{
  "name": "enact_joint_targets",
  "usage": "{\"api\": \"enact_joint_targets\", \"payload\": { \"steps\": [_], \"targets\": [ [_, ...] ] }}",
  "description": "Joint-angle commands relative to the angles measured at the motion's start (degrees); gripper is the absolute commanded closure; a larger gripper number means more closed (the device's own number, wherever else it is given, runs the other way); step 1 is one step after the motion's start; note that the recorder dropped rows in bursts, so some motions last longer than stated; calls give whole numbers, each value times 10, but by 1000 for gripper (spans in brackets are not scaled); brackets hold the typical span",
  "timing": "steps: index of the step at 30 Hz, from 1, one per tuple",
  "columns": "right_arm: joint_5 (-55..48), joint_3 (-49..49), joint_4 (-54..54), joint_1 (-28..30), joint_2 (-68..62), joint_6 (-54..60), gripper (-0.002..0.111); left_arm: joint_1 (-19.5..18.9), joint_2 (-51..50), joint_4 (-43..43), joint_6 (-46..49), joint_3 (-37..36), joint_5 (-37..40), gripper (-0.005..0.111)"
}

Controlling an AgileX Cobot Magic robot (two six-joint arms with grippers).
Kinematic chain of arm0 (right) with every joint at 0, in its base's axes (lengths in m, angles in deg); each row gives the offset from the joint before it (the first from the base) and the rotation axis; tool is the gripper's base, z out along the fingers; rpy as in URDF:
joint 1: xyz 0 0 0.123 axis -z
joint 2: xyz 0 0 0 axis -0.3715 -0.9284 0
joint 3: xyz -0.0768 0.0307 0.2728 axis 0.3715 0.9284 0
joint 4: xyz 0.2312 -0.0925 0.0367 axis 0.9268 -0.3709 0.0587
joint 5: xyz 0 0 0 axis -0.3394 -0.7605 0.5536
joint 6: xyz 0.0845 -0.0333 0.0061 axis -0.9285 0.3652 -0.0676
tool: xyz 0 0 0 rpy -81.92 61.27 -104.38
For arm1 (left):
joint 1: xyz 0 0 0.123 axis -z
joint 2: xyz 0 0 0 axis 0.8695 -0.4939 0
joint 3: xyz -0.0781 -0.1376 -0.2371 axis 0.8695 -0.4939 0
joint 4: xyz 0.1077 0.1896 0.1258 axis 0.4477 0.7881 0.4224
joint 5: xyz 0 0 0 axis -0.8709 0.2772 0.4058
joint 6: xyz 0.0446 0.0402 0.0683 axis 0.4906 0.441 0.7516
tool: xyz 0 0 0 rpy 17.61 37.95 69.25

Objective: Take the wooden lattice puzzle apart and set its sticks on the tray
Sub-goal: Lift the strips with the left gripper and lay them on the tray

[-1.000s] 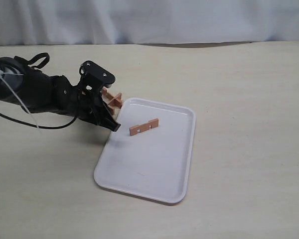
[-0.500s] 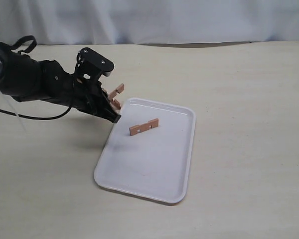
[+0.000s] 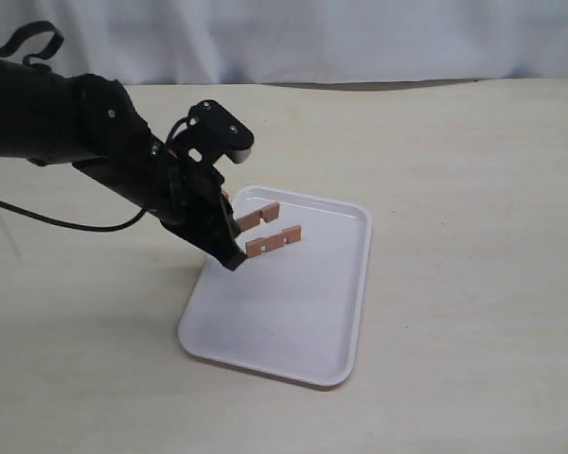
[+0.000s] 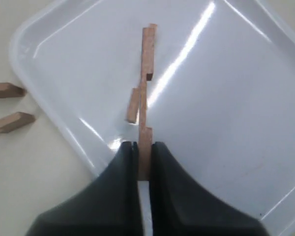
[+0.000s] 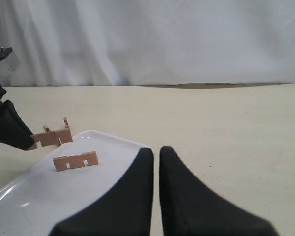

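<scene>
My left gripper (image 3: 233, 238) is shut on one end of a reddish-brown notched stick (image 3: 258, 217) and holds it just above the white tray (image 3: 284, 317), near the tray's far left corner. In the left wrist view the held stick (image 4: 144, 142) juts out between the black fingers over the tray (image 4: 226, 98). A second stick (image 3: 274, 240) lies on the tray right below it. What is left of the lattice puzzle (image 4: 14, 121) shows as two stick ends on the table beside the tray's rim; in the exterior view the arm hides it. My right gripper (image 5: 156, 152) is shut on nothing.
The beige table (image 3: 454, 170) stretches out to the right of the tray. A white curtain (image 3: 360, 38) closes the back. The left arm's black cable (image 3: 66, 225) trails over the table on the left.
The left gripper has come away from the puzzle's spot beside the tray with one stick. It has swung right and now hangs over the tray. The stick on the tray has not moved.
</scene>
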Motion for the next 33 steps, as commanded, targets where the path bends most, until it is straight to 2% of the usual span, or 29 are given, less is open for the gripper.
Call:
{"api": "enact_joint_targets", "payload": {
  "steps": [1, 9, 11, 18, 21, 29, 33],
  "targets": [
    [4, 0, 2, -2, 2, 0, 104, 17, -1, -8, 8, 5, -3, 107],
    [4, 0, 2, -2, 2, 0, 104, 17, -8, -12, 6, 5, -24, 106],
    [4, 0, 2, -2, 2, 0, 104, 17, -8, -12, 6, 5, -30, 101],
    [4, 0, 2, -2, 2, 0, 104, 17, -8, -14, 6, 5, -53, 54],
    [4, 0, 2, -2, 2, 0, 104, 17, -8, -18, 6, 5, -59, 43],
    [4, 0, 2, -2, 2, 0, 104, 13, 18, -32, -14, 5, -91, 40],
    [4, 0, 2, -2, 2, 0, 104, -17, 31, -31, -50, 4, -115, 41]
  ]
}}
